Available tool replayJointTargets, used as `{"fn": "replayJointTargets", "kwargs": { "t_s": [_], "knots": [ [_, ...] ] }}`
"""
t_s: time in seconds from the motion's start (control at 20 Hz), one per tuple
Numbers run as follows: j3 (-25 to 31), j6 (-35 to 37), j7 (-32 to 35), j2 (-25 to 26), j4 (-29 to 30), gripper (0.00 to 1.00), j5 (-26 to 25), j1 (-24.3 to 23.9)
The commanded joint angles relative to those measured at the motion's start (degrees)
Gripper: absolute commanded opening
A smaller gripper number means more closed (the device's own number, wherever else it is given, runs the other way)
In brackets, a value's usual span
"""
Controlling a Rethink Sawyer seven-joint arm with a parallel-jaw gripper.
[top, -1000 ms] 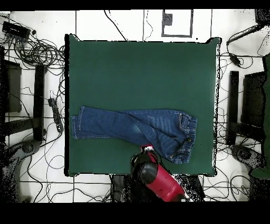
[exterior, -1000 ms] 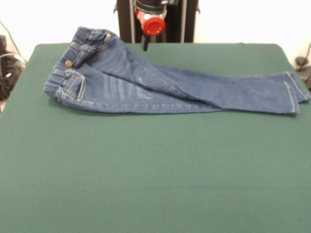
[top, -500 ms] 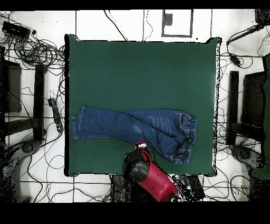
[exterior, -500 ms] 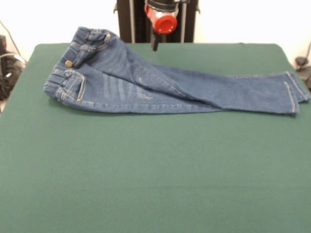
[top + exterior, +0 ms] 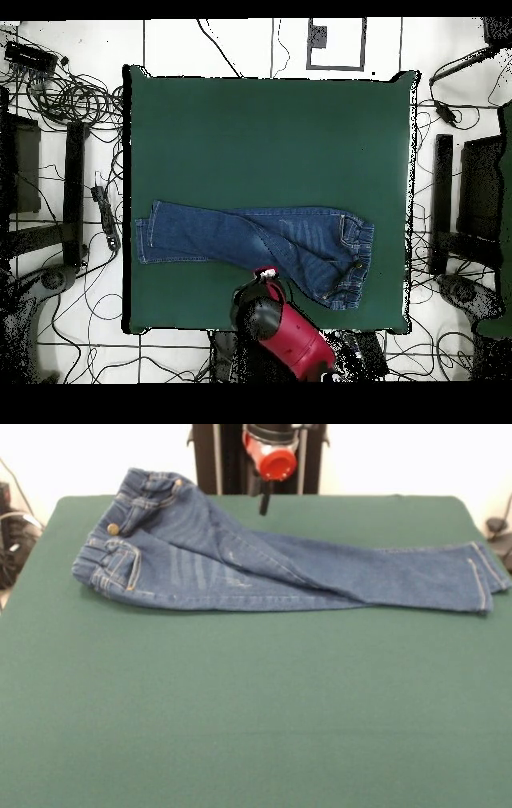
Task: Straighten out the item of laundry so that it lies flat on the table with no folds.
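Lying at the table's (image 5: 256, 704) twelve-o'clock edge, the jeans (image 5: 264, 564) remain folded, one leg over the other, unstraightened, while the gripper (image 5: 263, 502) hovers behind them, its grip state unreadable.

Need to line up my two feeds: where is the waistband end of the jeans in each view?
Front view: waistband at upper left, near the table's left edge.
Overhead view: waistband at centre right, above the red arm.
Shared landmark: the gripper beside the jeans' middle.
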Motion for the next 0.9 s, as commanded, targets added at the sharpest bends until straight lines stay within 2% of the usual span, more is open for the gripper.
{"fn": "replayJointTargets", "kwargs": {
  "t_s": [0.05,0.5,0.9],
  "knots": [
    [0.62,4.72,10.63,1.85,-6.04,1.0,5.57,1.07],
    [3.09,2.38,5.39,3.7,-9.21,1.0,0.34,-7.1],
    [1.48,4.78,5.75,4.6,-12.76,1.0,2.33,-5.15]
  ]
}}
